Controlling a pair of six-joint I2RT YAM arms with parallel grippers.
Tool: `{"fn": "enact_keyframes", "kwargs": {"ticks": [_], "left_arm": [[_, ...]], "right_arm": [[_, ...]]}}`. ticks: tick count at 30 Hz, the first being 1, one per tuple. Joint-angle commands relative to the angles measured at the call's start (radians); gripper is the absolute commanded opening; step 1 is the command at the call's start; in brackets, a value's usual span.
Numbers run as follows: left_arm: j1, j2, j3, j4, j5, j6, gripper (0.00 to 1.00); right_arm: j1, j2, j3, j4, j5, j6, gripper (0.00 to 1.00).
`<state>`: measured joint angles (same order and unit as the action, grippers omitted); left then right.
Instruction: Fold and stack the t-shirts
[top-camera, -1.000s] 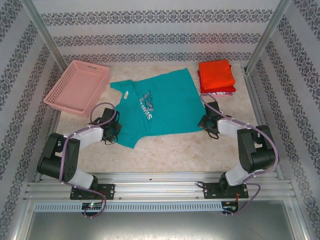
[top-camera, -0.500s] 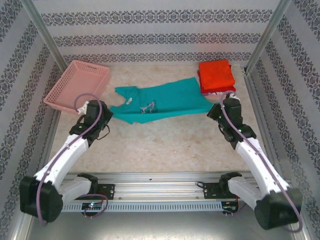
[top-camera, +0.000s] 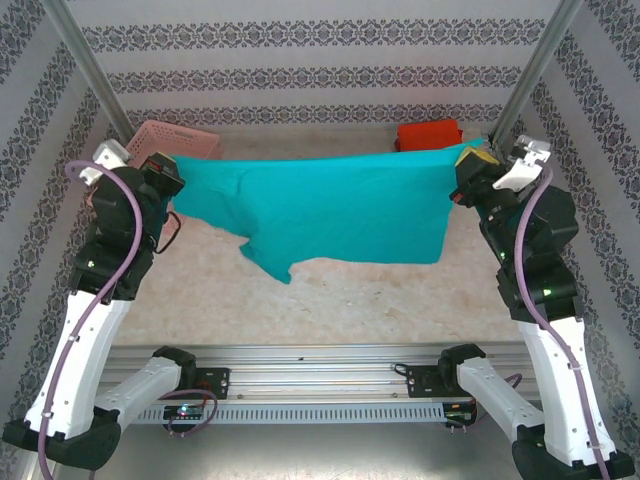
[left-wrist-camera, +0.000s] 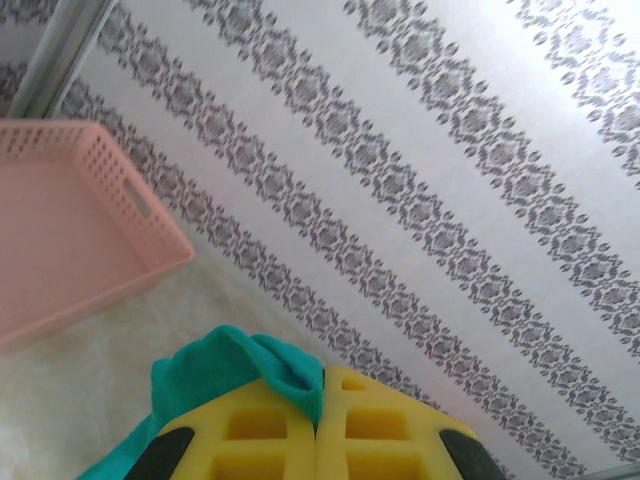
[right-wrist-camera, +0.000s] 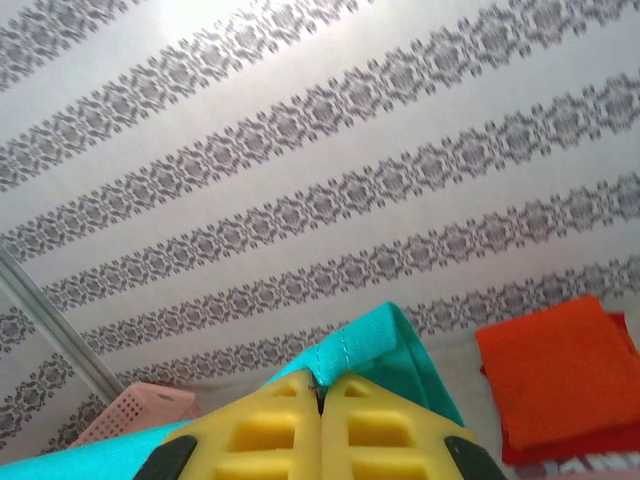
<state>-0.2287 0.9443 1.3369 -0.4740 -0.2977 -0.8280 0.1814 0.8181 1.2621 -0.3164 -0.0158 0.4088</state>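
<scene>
In the top external view, the teal t-shirt hangs as a wide sheet above the bench, stretched between the left jaws at its left top corner and the right jaws at its right top corner. Both arms are raised high. The upper edge runs almost level; the lower edge dips to a point left of centre, and whether that point touches the bench cannot be told. Behind the sheet, the folded orange-red t-shirts sit at the far right and the pink lattice basket at the far left. In the left wrist view, the left jaws are fully closed, with a bunched fold of teal cloth pinched between the yellow pads; the basket lies beyond on the left. In the right wrist view, the right jaws are likewise fully closed on a stitched hem of the teal cloth, with the orange-red stack to the lower right. The step in hand appears to be spreading the shirt for folding. For a good result, hold both corners at equal height and equal tension, lower the free edge to the bench first, then draw the sheet flat, well short of the stack and the basket.
</scene>
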Motion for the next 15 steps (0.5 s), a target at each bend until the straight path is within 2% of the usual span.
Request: {"fn": "enact_keyframes", "kwargs": {"ticks": [1,8,12,15], "left_arm": [[0.008,0.063,0.066,-0.029,-0.079,0.114,0.0],[0.028,0.264,0.117,0.077,-0.086,0.159,0.0],[0.068,0.407,0.157,0.155,-0.044,0.149,0.0],[0.095,0.534,0.247,0.173,-0.002,0.138,0.0]], "right_arm": [[0.007,0.059,0.042,0.008,0.009,-0.08,0.0],[0.002,0.259,0.074,0.094,-0.019,-0.107,0.0],[-0.009,0.408,0.1,0.172,-0.034,-0.11,0.0],[-0.017,0.532,0.164,0.215,-0.048,-0.104,0.0]]}}
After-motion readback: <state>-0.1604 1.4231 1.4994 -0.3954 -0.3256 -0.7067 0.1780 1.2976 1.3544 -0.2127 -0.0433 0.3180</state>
